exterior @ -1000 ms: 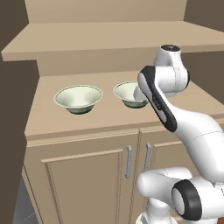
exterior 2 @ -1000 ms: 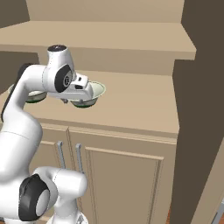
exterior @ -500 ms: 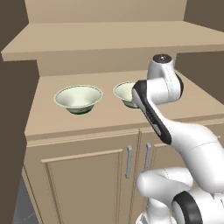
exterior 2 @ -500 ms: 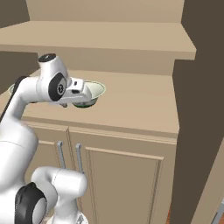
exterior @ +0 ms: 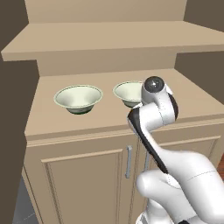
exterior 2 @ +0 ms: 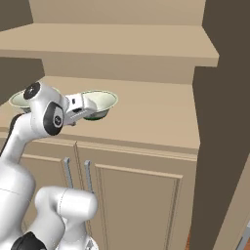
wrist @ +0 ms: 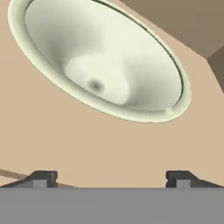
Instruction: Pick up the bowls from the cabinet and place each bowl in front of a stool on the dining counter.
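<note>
Two wide, shallow, flared bowls with a pale cream-green glaze sit upright side by side on the beige wooden shelf surface of the open niche in the beige wood cabinet. They stand near each other but apart. The left bowl is in plain sight, darker green near its small foot. The right bowl is partly hidden behind the white arm in the left base view; in the right base view the same bowl sits just beyond the hand.

The two-finger tool hangs low over the shelf surface, just short of the right bowl's near rim. Its two dark fingertips stand wide apart, close to their full spread, with bare beige wood between them and nothing in their hold. In the hand view the bowl fills the upper half, its inside empty. Whether the tips touch the shelf surface is hard to judge from these angles.

Below the niche, panelled double doors carry slim metal bar handles and are shut.
</note>
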You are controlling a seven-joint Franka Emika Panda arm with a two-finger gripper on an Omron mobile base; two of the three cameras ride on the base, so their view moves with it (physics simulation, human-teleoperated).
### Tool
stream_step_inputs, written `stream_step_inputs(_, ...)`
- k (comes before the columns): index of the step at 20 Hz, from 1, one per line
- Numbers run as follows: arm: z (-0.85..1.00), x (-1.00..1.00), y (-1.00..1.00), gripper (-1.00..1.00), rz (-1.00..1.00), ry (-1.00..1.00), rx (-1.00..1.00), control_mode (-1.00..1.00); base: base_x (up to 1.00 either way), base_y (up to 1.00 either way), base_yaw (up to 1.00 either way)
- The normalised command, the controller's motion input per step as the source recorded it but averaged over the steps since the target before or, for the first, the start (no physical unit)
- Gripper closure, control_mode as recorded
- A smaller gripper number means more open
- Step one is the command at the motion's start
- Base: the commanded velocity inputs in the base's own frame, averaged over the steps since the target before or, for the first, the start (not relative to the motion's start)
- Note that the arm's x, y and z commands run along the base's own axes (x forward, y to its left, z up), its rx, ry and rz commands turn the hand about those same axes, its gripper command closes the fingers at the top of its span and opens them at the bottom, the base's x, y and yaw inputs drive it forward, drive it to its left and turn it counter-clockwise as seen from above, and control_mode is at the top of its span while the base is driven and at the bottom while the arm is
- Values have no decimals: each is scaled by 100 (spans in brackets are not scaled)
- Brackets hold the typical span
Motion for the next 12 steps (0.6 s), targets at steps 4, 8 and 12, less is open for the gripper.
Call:
stream_step_inputs(4,32,-2,11,-100,7,0,-34,-100,0,0,0)
stream_step_inputs(8,36,-6,13,-100,1,-2,-24,-100,0,0,0)
stream_step_inputs(12,0,0,16,-100,4,0,-10,-100,0,0,0)
